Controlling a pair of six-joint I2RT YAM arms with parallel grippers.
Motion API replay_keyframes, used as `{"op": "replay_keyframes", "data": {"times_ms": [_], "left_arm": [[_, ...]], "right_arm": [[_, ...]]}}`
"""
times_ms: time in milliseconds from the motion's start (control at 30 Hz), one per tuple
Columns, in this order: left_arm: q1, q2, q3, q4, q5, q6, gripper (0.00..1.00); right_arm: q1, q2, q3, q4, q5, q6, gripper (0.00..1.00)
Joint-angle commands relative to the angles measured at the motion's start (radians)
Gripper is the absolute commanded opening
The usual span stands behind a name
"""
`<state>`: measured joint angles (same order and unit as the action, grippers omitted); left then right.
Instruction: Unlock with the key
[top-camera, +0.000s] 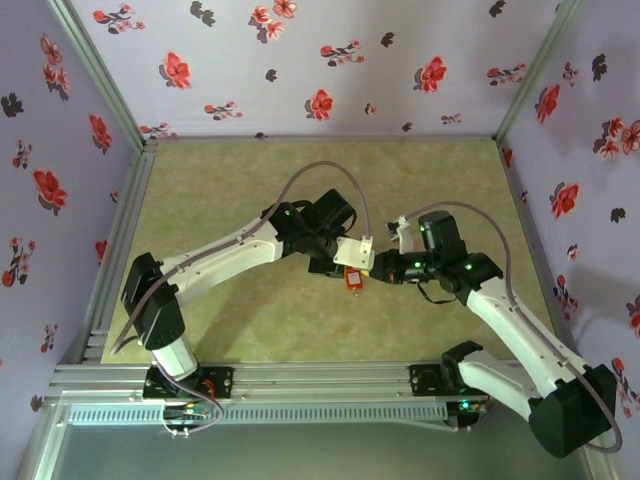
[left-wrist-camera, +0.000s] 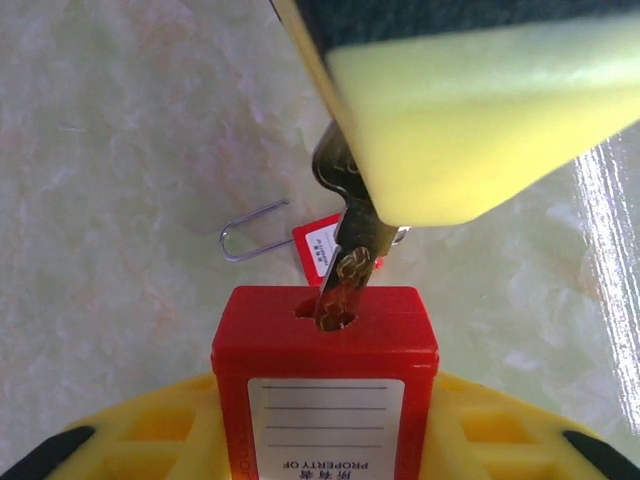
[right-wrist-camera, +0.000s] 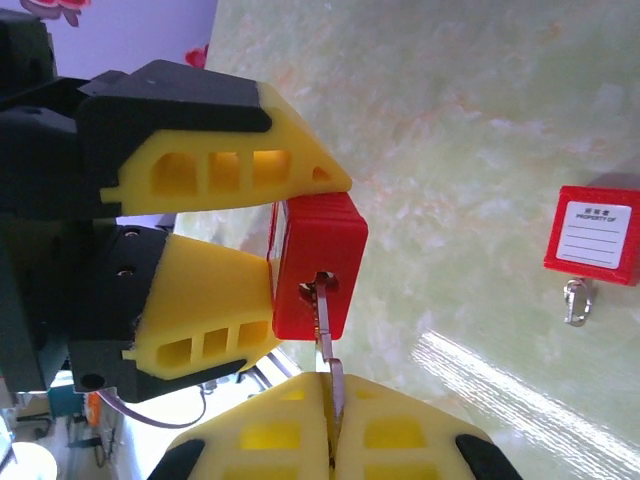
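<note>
Gripping lock: left gripper (right-wrist-camera: 302, 236) clamped around the red padlock (right-wrist-camera: 322, 262)
Gripping key: right gripper (right-wrist-camera: 331, 402) closed on the key (right-wrist-camera: 328, 352), tip inside the keyhole (left-wrist-camera: 335, 318)
On table (right-wrist-camera: 450, 120): second padlock (right-wrist-camera: 592, 236) lies apart

Bright, even light, soft shadows — in the right wrist view glare streaks the table (right-wrist-camera: 480, 365) at five o'clock; foreground blurred.

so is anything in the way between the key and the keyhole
Nothing visible: the key, pinched in the right hand, has its tip in the keyhole of the red padlock that the left hand grips.
</note>
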<state>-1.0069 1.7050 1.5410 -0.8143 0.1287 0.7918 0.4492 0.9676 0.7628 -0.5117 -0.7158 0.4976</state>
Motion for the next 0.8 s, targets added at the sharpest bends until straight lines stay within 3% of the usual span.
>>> {"op": "replay_keyframes", "data": {"times_ms": [0,200,367,600,767], "left_arm": [[-0.065,-0.036,0.053,0.189,0.205,0.062,0.0],[-0.111,-0.12,-0.135,0.436,0.009,0.164,0.0],[-0.114,-0.197,-0.252,0.627,-0.012,0.188,0.0],[-0.111,-0.177,-0.105,0.41,0.204,0.035,0.0],[-0.103,-0.155,-0.039,0.335,0.279,0.001,0.0]], "right_arm": [[0.014,0.061,-0.007,0.004,0.029,-0.038,0.0],[-0.007,0.113,-0.052,0.191,-0.072,0.186,0.0],[-0.01,0.119,-0.121,0.391,-0.111,0.385,0.0],[0.012,0.111,-0.043,0.185,-0.042,0.124,0.0],[0.03,0.123,0.044,-0.022,0.037,-0.058,0.0]]}}
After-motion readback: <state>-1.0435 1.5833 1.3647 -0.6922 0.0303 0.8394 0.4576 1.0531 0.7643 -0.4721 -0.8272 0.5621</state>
